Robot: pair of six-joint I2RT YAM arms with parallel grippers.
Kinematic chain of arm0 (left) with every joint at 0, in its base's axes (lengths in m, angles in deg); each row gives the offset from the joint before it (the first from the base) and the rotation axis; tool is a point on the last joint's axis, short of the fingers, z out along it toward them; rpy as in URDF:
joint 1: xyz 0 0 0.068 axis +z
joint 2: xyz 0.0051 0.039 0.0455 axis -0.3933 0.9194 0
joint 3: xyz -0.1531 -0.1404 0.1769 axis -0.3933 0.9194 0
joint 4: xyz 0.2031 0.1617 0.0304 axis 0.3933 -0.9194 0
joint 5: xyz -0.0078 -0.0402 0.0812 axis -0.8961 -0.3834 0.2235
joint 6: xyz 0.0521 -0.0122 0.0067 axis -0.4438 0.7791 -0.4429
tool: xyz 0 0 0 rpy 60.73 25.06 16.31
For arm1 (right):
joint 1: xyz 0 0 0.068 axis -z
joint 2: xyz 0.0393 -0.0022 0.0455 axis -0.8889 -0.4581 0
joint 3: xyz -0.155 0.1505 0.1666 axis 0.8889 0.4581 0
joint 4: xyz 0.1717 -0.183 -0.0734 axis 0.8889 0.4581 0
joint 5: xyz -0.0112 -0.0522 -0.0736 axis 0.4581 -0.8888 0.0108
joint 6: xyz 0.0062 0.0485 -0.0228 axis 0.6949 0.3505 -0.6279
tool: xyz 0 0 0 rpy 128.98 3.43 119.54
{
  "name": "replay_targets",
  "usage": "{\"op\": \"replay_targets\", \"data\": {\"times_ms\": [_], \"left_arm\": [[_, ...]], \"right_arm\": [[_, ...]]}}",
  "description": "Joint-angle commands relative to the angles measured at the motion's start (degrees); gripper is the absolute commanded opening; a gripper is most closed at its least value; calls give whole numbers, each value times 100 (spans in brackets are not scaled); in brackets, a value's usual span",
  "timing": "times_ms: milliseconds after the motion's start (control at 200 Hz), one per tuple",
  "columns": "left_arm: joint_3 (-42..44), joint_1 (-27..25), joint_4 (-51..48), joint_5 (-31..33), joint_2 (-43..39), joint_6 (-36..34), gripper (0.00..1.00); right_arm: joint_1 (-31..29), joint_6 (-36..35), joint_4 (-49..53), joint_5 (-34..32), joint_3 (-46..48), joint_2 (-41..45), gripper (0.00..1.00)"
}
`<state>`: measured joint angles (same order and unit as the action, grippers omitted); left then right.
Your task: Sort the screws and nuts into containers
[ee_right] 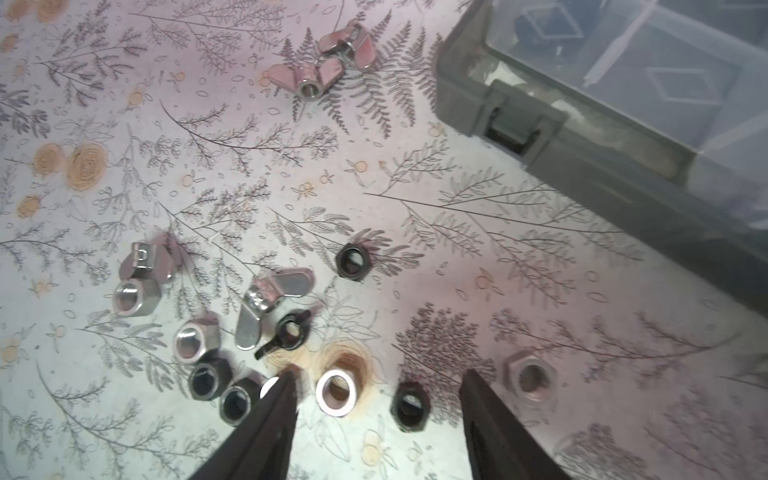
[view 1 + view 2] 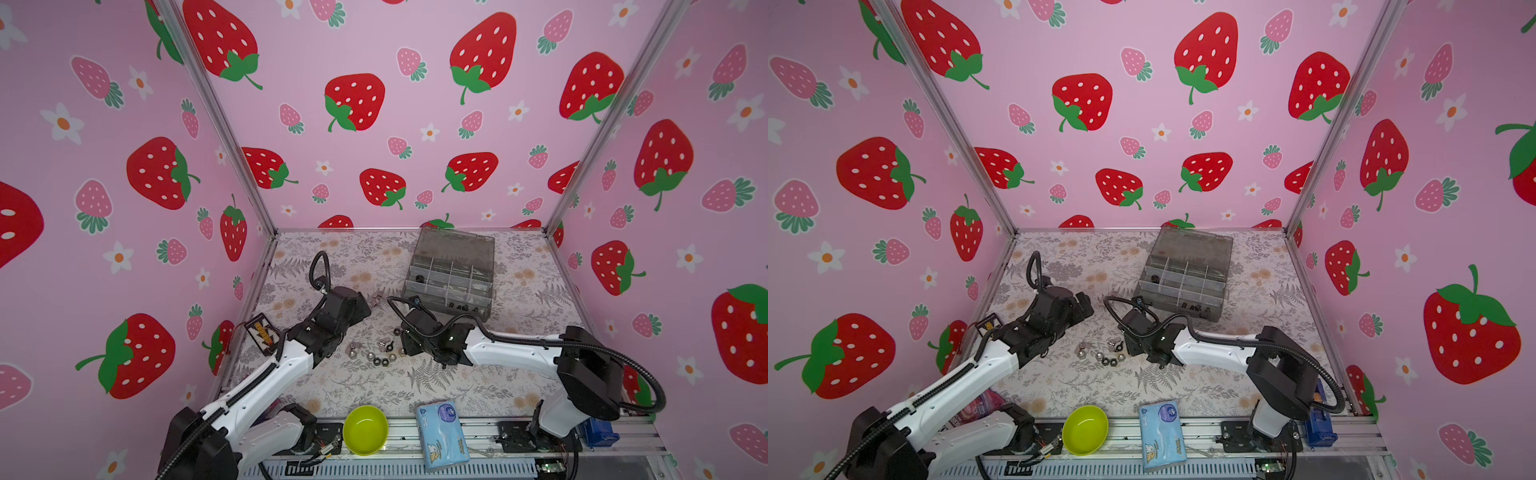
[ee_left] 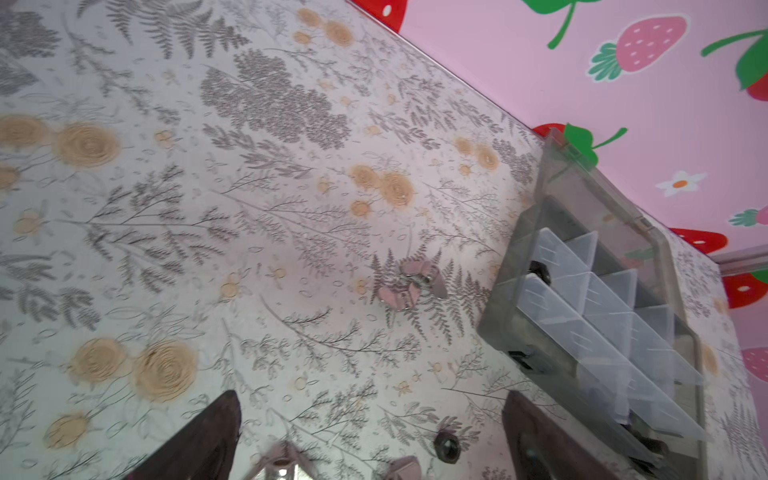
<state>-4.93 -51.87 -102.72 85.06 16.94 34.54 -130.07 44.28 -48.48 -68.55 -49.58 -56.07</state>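
The bench (image 2: 478, 395), covered in a grey fern and tan rose print, carries a smoky-grey organizer box (image 2: 457, 245) toward the back right, its lid open. Two silver wing nuts (image 1: 328, 62) lie near its front corner. Near the middle sits a loose cluster of silver and black nuts (image 2: 376, 355). A lime-green bowl (image 2: 365, 430) and a blue tissue pack (image 2: 442, 434) rest at the front edge.

- Small silver and black nuts (image 1: 193, 340) lie in a bunch on the surface (image 2: 374, 395), near the box (image 2: 440, 302).
- Two silver wing nuts (image 1: 328, 58) lie touching each other, closer to the box.
- The grey see-through box is open, with its lid (image 2: 457, 247) up.
- Black bits, maybe screws (image 2: 465, 307), sit in one front corner container (image 2: 478, 300).
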Motion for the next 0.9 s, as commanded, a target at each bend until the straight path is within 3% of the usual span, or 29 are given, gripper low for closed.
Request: {"op": "replay_targets", "data": {"times_ms": [0, 360, 895], "left_arm": [[458, 97, -260, 483, -461, 377, 99], [940, 358, -289, 401, -829, 515, 99], [1098, 449, -255, 325, -870, 699, 99]], "right_arm": [[-87, -75, -239, 292, -215, -271, 57], [-78, -136, -520, 752, -334, -737, 41], [185, -331, -767, 1217, -470, -1132, 36]]}}
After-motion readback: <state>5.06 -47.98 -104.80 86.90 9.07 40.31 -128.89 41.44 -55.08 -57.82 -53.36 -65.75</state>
